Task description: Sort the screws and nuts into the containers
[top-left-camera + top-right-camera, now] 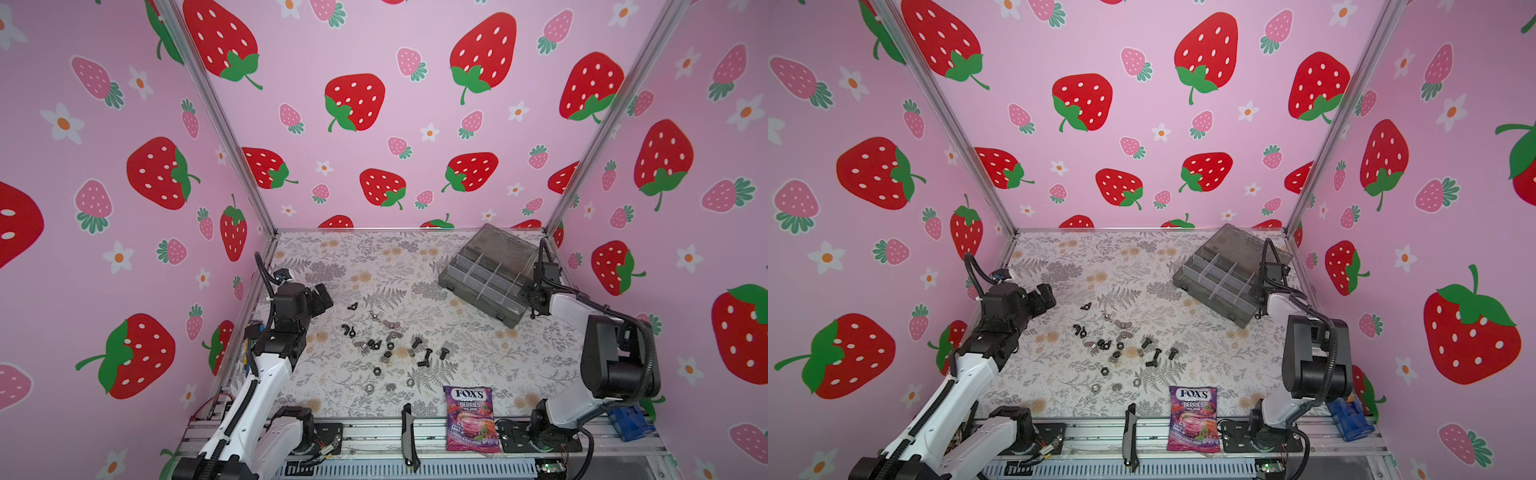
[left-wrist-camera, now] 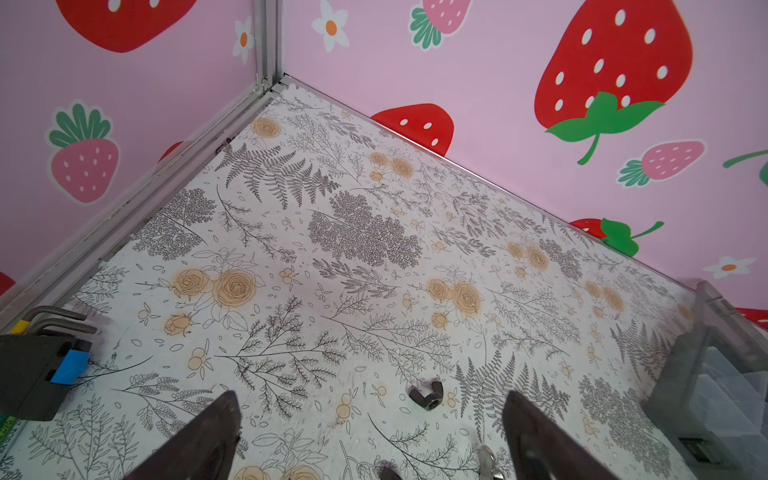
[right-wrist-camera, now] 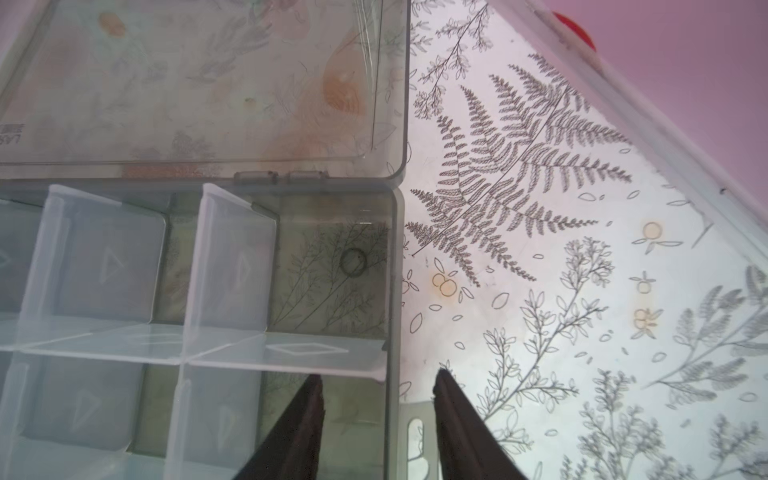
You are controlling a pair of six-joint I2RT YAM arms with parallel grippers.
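Right gripper (image 3: 379, 373) astride organiser box (image 3: 395, 270) side wall, jaws apart, gripping nothing: centre wall before you pinch, then drag slow (lid (image 3: 187, 83) open). Left gripper (image 2: 370, 395) spread, empty. Screws (image 1: 428, 353), nuts (image 1: 376, 345) well apart from box.

walls (image 1: 291, 62): pink, red and pink strawberries with green leaves, white flowers with orange centres. mat (image 1: 478, 365): white, grey ferns, tan roses. Just ahead of the left gripper (image 2: 370, 405) (dark brown-black fingers): one black winged nut (image 2: 426, 397). Other nuts (image 1: 376, 345) mixed black and silver, screws (image 1: 426, 356) black. Off to its side: blue tag (image 2: 68, 365) on a black block (image 2: 29, 374), grey hex keys (image 2: 62, 320) with a yellow band. At the right gripper (image 3: 378, 378), same dark fingers: organiser box (image 3: 395, 291) smoky grey translucent, mat print showing through; dividers (image 3: 224, 266) frosted white. Back by that arm's base: purple candy bag (image 1: 471, 419) with white lettering, blue box (image 1: 629, 422). arms (image 1: 266, 374): white shells, black joints.
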